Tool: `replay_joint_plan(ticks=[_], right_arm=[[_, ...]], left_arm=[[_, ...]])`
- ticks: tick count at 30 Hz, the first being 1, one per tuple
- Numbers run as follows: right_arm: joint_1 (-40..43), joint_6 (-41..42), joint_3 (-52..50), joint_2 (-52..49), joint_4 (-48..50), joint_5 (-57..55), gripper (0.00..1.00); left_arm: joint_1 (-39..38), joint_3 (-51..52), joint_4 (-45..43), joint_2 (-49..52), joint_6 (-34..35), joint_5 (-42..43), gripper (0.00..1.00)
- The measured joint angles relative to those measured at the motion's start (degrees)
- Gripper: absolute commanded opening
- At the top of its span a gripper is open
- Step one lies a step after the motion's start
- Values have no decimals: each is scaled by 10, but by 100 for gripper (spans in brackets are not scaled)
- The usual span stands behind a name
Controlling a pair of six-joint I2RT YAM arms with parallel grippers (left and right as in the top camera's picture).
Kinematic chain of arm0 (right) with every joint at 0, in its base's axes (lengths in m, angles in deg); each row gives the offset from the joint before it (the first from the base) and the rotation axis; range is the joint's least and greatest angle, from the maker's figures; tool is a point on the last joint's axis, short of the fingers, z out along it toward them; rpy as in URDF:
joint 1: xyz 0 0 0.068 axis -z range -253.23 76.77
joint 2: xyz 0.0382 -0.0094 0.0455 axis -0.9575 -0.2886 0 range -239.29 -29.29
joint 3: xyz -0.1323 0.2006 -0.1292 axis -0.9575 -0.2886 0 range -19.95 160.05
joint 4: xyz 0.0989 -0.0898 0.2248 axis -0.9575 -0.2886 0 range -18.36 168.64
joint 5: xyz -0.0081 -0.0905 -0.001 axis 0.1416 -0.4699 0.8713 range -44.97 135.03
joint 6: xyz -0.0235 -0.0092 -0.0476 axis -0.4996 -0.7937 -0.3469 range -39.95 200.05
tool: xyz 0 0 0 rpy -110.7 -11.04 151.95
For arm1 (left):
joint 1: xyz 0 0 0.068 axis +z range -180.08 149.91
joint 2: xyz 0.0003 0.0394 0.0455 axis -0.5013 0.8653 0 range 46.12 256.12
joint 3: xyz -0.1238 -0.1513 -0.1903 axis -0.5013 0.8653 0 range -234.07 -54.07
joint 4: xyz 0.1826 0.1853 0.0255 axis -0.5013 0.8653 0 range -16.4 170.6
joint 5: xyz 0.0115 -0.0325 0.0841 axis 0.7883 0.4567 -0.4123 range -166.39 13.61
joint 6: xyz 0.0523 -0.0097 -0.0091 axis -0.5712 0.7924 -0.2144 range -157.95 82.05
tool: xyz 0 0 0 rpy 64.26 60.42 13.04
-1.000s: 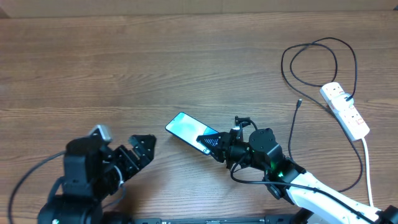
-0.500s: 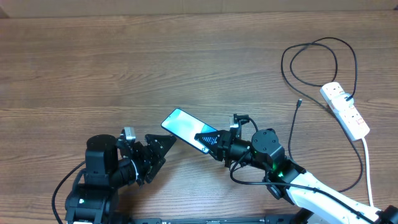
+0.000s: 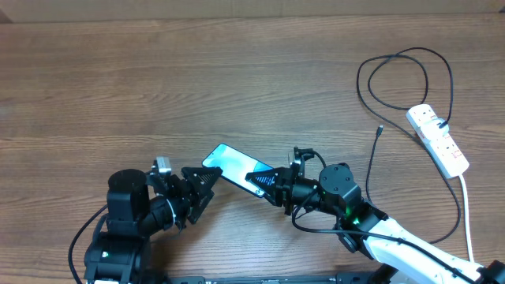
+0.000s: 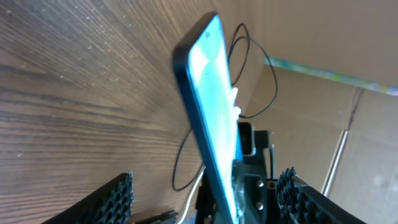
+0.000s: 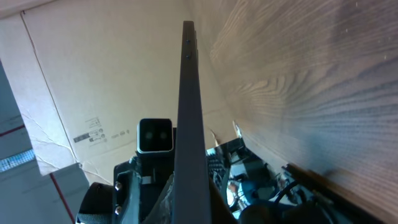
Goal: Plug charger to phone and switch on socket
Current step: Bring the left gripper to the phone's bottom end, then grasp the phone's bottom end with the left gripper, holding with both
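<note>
The slim, rigid cyan-screened smartphone looks glassy and probably slippery, so it is best pinched across its black edges. It is held tilted above the wooden table, well apart from the white power strip. The right fingers pinch its strip-side end. The left fingers are spread around its far end.

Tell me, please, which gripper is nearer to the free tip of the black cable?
Right. The right gripper, gripping the phone, sits below-left of the cable tip; the left gripper is farther left, at the phone's other end.
</note>
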Motion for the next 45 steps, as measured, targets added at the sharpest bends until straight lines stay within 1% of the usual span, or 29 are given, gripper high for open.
replay_joint_plan(ticks=[6,8,12,17,21,24,26,30,45], right_arm=[[-18,15,0,0,7,0,4],[-28,20,0,0,12,-1,4],[-43,26,0,0,22,-14,4],[-57,26,0,0,22,-36,4],[-62,26,0,0,22,-48,4],[-63,26,0,0,22,-54,4],[-64,26,0,0,22,-56,4],[-73,26,0,0,22,-57,4],[-81,26,0,0,23,-59,4]], left_arm=[[0,0,-3,0,5,-12,66],[0,1,-4,0,8,-15,61],[0,16,-14,0,23,-17,59],[-3,46,-55,0,46,-20,58],[-15,63,-114,0,75,-22,58],[-19,66,-129,0,90,-24,58],[-21,67,-134,0,95,-28,58],[-23,67,-134,0,110,-33,55],[-23,67,-138,0,129,-49,48]])
